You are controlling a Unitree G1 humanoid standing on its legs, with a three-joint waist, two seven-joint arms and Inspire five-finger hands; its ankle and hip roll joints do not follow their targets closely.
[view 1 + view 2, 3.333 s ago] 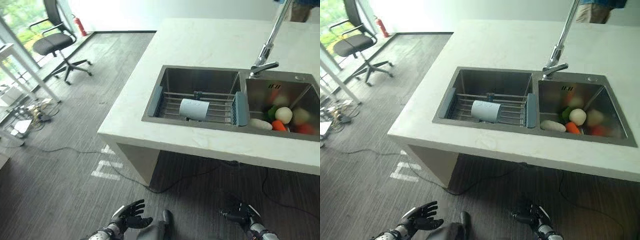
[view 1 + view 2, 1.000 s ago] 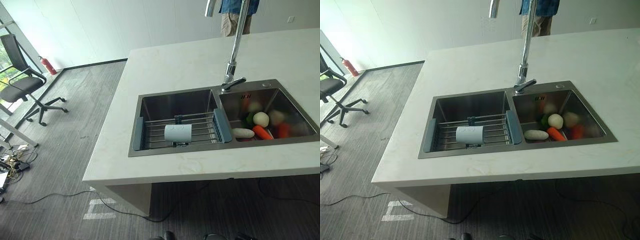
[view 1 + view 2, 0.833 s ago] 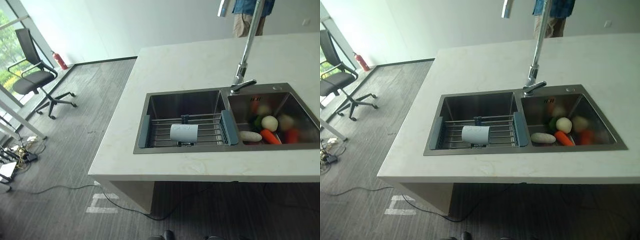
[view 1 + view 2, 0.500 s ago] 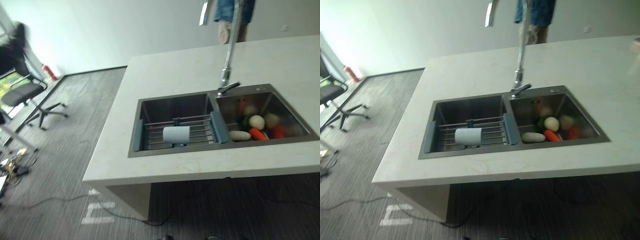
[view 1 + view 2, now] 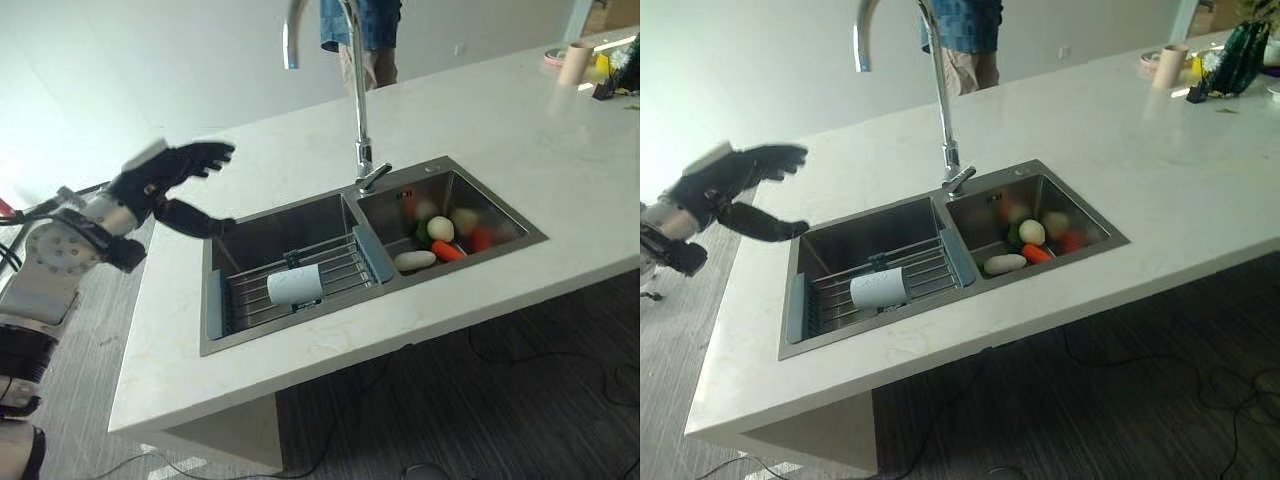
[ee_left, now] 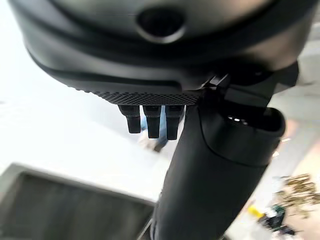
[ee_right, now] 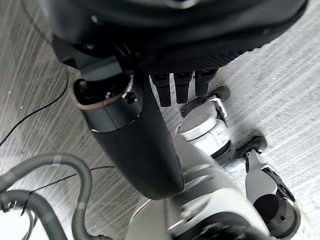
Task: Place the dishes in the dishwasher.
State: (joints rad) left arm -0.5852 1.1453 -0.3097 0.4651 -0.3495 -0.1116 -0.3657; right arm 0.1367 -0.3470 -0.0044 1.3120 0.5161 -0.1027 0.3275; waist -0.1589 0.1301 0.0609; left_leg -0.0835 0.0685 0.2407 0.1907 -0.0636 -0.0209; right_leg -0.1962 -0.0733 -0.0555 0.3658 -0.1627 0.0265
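Observation:
A pale blue cup (image 5: 294,285) lies on its side on a wire rack (image 5: 335,268) that spans the left basin of a steel double sink (image 5: 215,345). My left hand (image 5: 167,174) is raised over the white counter (image 5: 520,130) beside the sink's back left corner. It is open, with fingers spread, well apart from the cup. My right hand (image 7: 131,140) hangs low over the grey floor with its fingers straight and holds nothing.
The right basin holds vegetables (image 5: 432,240), among them a white radish and a carrot. A tall faucet (image 5: 355,90) rises behind the sink. A person (image 5: 362,30) stands beyond the counter. A cup and other items (image 5: 577,62) sit at its far right end.
The camera has swung, so the whole scene has shifted. My left hand has risen from below into view beside the sink. The cup stays on the rack.

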